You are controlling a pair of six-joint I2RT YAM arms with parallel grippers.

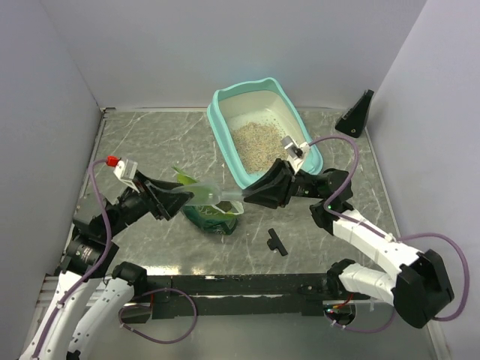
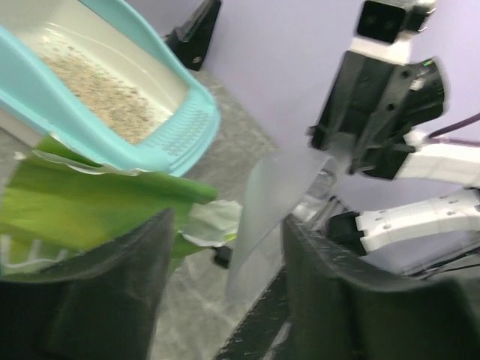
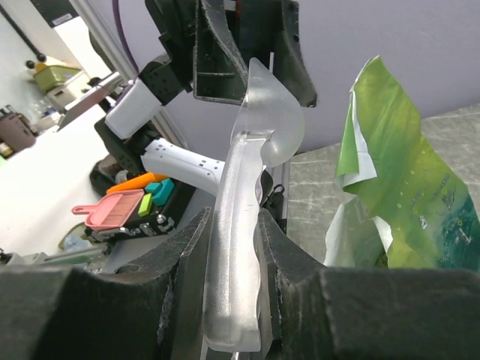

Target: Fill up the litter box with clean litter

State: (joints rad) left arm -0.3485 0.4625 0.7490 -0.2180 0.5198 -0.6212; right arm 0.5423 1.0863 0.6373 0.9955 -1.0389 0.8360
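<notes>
The litter box (image 1: pixel 218 120), teal-rimmed with a cream pan, stands at the back centre. A patch of clean litter (image 1: pixel 259 142) lies inside it, and box rim (image 2: pixel 180 127) and litter (image 2: pixel 97 97) also show in the left wrist view. A clear plastic scoop (image 1: pixel 215 196) hangs level between both arms above an opened green bag (image 1: pixel 214 218). My right gripper (image 3: pixel 229 247) is shut on the scoop's handle (image 3: pixel 240 225). My left gripper (image 2: pixel 225 247) is open, with the scoop's bowl (image 2: pixel 270 199) loose between its fingers.
A small black part (image 1: pixel 276 241) lies on the marble tabletop to the right of the bag. A black wedge-shaped stand (image 1: pixel 356 114) sits at the back right. Pale lavender walls enclose the table on three sides. The green bag (image 3: pixel 397 195) stands close beside the scoop.
</notes>
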